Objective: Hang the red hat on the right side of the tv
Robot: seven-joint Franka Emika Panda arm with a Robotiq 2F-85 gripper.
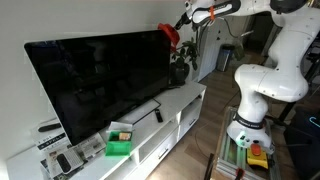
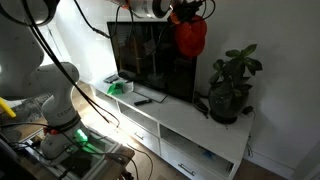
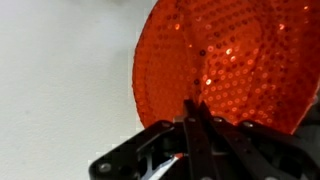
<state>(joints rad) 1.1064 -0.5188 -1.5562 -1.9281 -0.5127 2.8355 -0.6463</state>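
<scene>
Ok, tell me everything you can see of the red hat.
The red hat is bright red, rounded, and covered in sequins on soft-looking fabric. In the wrist view the claw pinches its edge. In both exterior views it hangs below the claw at the upper corner of the tv, at the potted plant end. Whether it touches the tv cannot be told.

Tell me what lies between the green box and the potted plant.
One slim dark object, likely a remote, between green box and potted plant; both exterior views show it.
</scene>
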